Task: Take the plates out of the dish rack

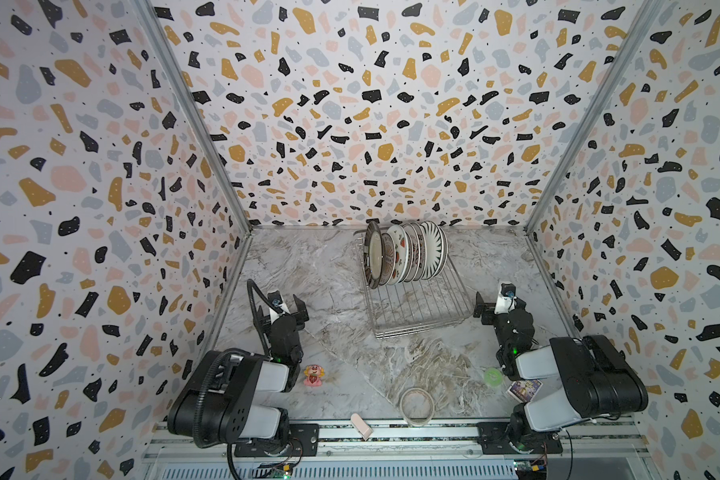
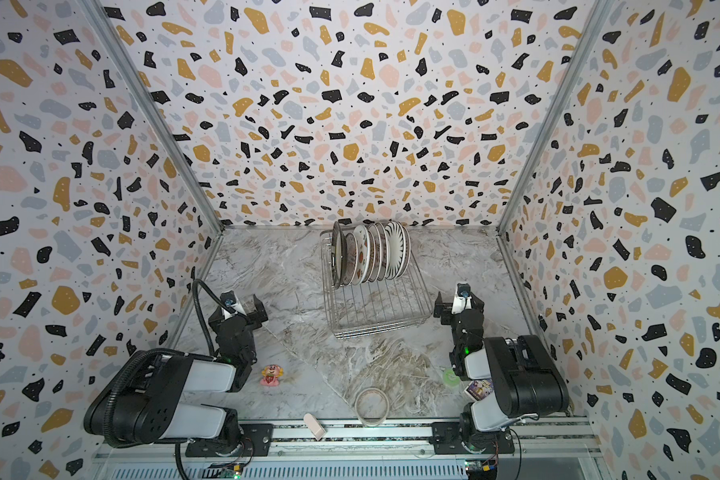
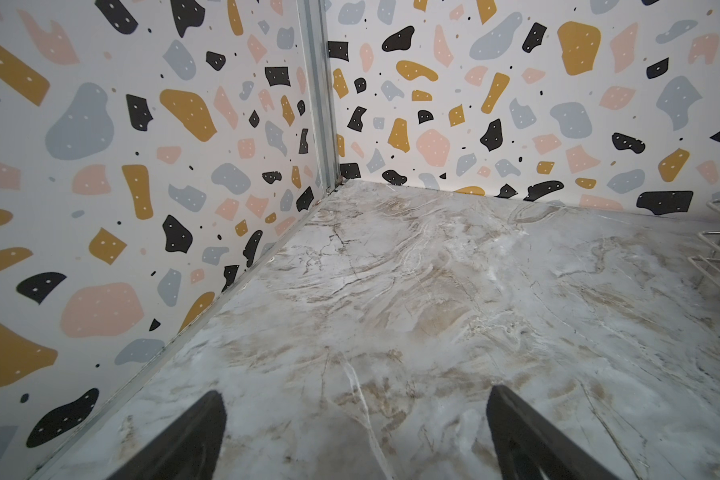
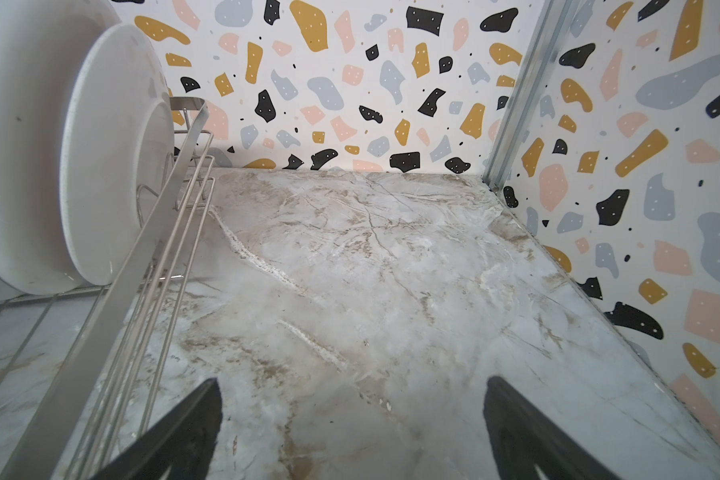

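On your left, the left gripper is over the marble table, close to the left wall. Its jaws stand wide apart with nothing between them. Your left wrist view shows the two black fingers spread over the marble, pointing toward a far corner of the enclosure. Nearer you, just beside that arm, a small pink toy figure lies on the table. A little pink block rests at the front edge.

Moving to the middle, the dish rack sits on the table between the two grippers, and its far end is close to the back wall. The plates stand on edge, packed together in a row across that far end, and you can see them in both top views. The leftmost one has a dark rim, and the rightmost shows black radial stripes. Neither gripper touches the plates or the rack. In front of the rack, near the front edge, a translucent tape ring lies flat.

Further right, a green disc and a printed card lie beside the right arm. The right gripper is just beside the rack's near right corner. Its jaws are also spread wide and hold nothing. In your right wrist view the fingers frame the marble, with the rack's wire side and the plain white backs of two plates off to one side
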